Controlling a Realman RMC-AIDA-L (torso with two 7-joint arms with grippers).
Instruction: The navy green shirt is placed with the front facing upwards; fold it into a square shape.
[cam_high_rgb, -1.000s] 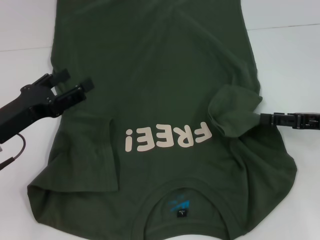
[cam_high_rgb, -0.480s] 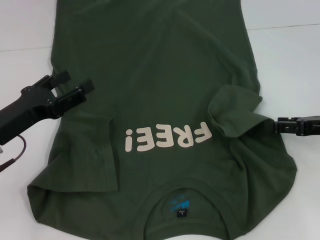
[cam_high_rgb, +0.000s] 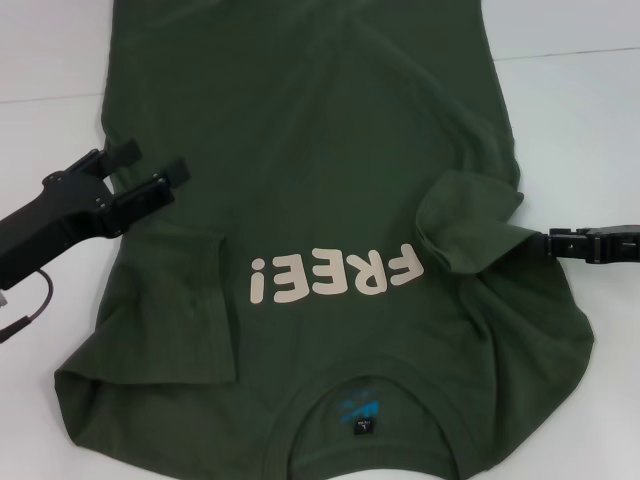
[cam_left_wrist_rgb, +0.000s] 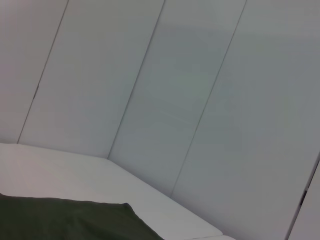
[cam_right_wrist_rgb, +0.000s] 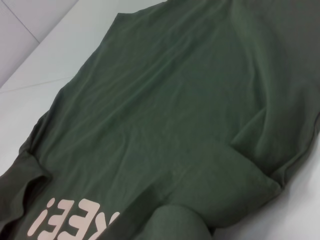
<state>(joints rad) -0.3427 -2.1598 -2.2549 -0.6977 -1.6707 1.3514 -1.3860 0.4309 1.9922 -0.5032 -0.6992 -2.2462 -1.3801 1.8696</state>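
The navy green shirt (cam_high_rgb: 320, 150) lies flat on the white table with its collar (cam_high_rgb: 365, 395) nearest me and the pale letters FREE! (cam_high_rgb: 335, 275) across the chest. Both sleeves are folded inward: one (cam_high_rgb: 185, 310) on the left, one (cam_high_rgb: 468, 225) on the right. My left gripper (cam_high_rgb: 150, 165) hovers open over the shirt's left edge with nothing between its fingers. My right gripper (cam_high_rgb: 553, 243) sits at the shirt's right edge, touching the folded sleeve. The right wrist view shows the shirt's body (cam_right_wrist_rgb: 165, 100) and part of the letters (cam_right_wrist_rgb: 70, 222).
The white table (cam_high_rgb: 580, 110) extends on both sides of the shirt. In the left wrist view, pale wall panels (cam_left_wrist_rgb: 190, 90) stand behind the table, and a corner of the shirt (cam_left_wrist_rgb: 65, 220) shows. A black cable (cam_high_rgb: 30, 305) hangs under the left arm.
The right gripper has pulled back to the right, but still touches the folded right sleeve. The sleeve stays folded. The left arm has not moved.
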